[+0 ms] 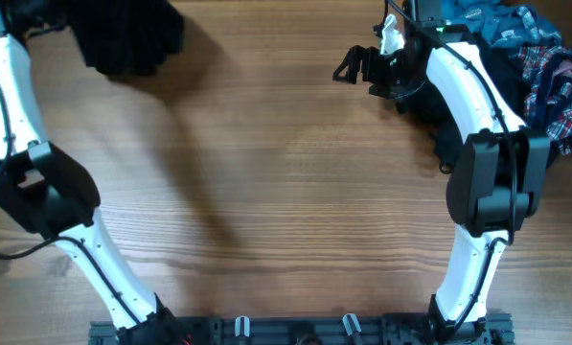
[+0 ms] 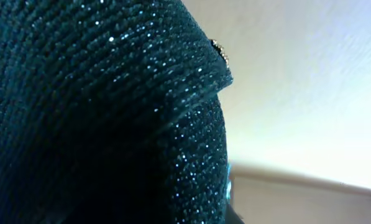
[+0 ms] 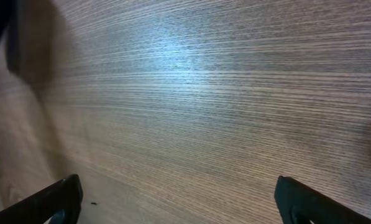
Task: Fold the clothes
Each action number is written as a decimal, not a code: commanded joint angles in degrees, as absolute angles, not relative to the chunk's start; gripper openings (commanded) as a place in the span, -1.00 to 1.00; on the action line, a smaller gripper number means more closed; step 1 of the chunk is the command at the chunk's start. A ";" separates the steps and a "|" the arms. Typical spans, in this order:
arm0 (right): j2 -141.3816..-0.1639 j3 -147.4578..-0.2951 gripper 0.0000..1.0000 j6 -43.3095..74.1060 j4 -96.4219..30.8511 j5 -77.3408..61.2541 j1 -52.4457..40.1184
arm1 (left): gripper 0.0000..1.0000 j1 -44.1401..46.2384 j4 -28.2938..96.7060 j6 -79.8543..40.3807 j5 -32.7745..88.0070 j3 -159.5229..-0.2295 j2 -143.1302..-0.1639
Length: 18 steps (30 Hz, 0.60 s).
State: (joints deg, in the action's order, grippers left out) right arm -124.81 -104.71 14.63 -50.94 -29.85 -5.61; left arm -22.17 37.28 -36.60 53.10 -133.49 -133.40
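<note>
Overhead, the left arm [image 1: 17, 105] runs up the left edge to the far left corner, where the black garment [image 1: 127, 38] hangs bunched and blurred above the bench [image 1: 286, 192], casting a soft shadow [image 1: 194, 153] on the wood below it. The left pincer itself is hidden behind the cloth; it is pressed together, pinching the black garment. The left wrist view is nearly filled by that garment's glittery knit, draped right over the lens, with the rim of one pale button [image 2: 221, 53] peeking at a fold's edge and a light wall beyond. The right arm [image 1: 468, 86] reaches up the right side. The right pincer [image 1: 357, 69] is spread wide with nothing in it, over bare wood, well apart from the black garment. The right wrist view shows only wood grain between its two dark fingertips [image 3: 54, 199]. The other clothes lie in a heap at the far right corner: a teal piece [image 1: 487, 19] at the back, a plaid piece [image 1: 559, 86] at the right edge, and a second black piece [image 1: 439, 120] partly under the right arm.
</note>
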 commanded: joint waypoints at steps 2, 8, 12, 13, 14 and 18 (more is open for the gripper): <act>-124.70 -104.66 0.99 13.47 -50.43 -30.94 -6.31 | -0.93 -22.33 39.27 -24.08 54.04 -135.04 -131.02; -124.70 -104.66 0.99 13.47 -50.15 -30.96 -6.31 | -0.93 -20.97 44.47 -16.82 40.71 -135.68 -127.55; -124.70 -104.66 0.99 13.47 -50.15 -30.96 -6.31 | -0.93 -17.54 49.69 -14.83 23.90 -138.85 -124.75; -124.70 -104.66 0.99 13.47 -50.15 -30.96 -6.31 | -0.93 -15.94 51.40 -13.61 18.72 -140.44 -124.09; -124.70 -104.66 0.99 13.45 -50.15 -30.96 -6.33 | -0.93 -14.59 52.58 -12.95 14.96 -141.75 -123.61; -124.70 -104.66 0.99 13.47 -50.15 -30.96 -6.31 | -0.93 -9.45 55.18 -10.00 6.81 -146.45 -122.61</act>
State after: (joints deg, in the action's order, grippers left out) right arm -124.81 -104.71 14.63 -50.33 -30.00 -5.98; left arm -14.63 55.81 -16.03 18.87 -139.41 -129.86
